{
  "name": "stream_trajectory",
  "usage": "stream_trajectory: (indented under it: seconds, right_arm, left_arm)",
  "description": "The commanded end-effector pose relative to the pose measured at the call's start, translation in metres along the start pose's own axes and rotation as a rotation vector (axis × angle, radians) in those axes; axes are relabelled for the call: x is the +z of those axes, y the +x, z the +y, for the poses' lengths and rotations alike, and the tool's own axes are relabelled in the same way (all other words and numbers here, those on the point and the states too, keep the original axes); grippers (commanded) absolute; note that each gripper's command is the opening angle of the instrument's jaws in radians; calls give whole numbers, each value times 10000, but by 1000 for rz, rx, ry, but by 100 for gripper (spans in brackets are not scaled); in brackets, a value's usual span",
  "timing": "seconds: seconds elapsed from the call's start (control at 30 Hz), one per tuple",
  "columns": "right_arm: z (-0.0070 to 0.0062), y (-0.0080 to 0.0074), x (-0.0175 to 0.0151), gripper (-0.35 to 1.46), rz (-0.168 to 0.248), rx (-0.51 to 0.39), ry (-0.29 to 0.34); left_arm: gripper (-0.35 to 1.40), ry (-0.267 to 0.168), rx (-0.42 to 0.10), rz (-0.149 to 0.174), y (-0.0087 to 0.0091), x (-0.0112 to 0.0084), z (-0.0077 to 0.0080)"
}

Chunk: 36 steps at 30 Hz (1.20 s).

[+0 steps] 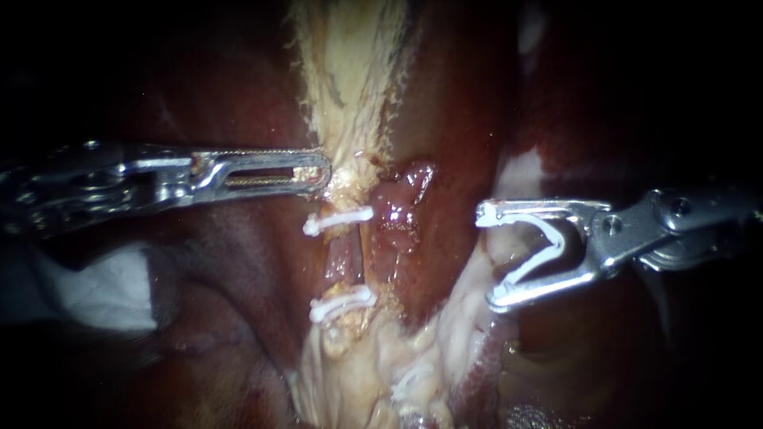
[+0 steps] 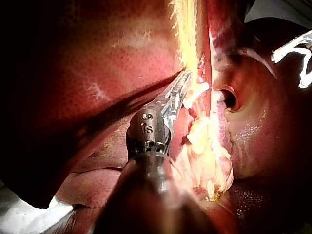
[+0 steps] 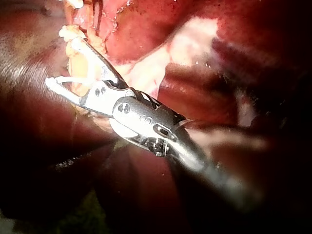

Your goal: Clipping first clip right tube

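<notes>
Right tube [image 1: 395,226] isn't clipped yet: right claw [image 1: 487,256] holds a spread clip [image 1: 548,250] just short of it, left claw [image 1: 322,171] pinching tissue [image 1: 343,161].

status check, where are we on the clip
Left instrument shut on pale tissue. Right instrument holds open clip, short of the bare right tube. Nothing seen between.
</notes>
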Motion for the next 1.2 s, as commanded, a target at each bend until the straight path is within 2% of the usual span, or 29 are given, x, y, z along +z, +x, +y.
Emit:
stream_trajectory:
  seconds: [0.03, 0.2, 0.37, 0.57, 0.67, 0.9, 1.2]
  right_arm:
    - [0, 0, 0, 59, 0, 0, 1]
    - [0, -1, 0, 59, 0, -1, 1]
    - [-2, -4, 5, 59, -1, -9, 3]
    - [-4, -16, 22, 58, 3, 53, 24]
    - [-3, -23, 35, 58, 4, 78, 35]
    - [3, -43, 75, 58, 7, 128, 49]
    - [28, -72, 121, 58, -3, 159, 45]
  left_arm:
    - [-35, 1, -1, 0, 0, 0, 0]
    - [-35, 7, -2, 4, -2, -8, -1]
    - [-35, 20, -13, 9, -11, -35, -6]
    - [-35, 30, -25, 7, -16, -68, -17]
    - [-35, 36, -30, -2, -22, -76, -26]
    - [-35, 38, -32, -10, -24, -80, -40]
    - [-35, 39, -39, -16, -23, -83, -53]
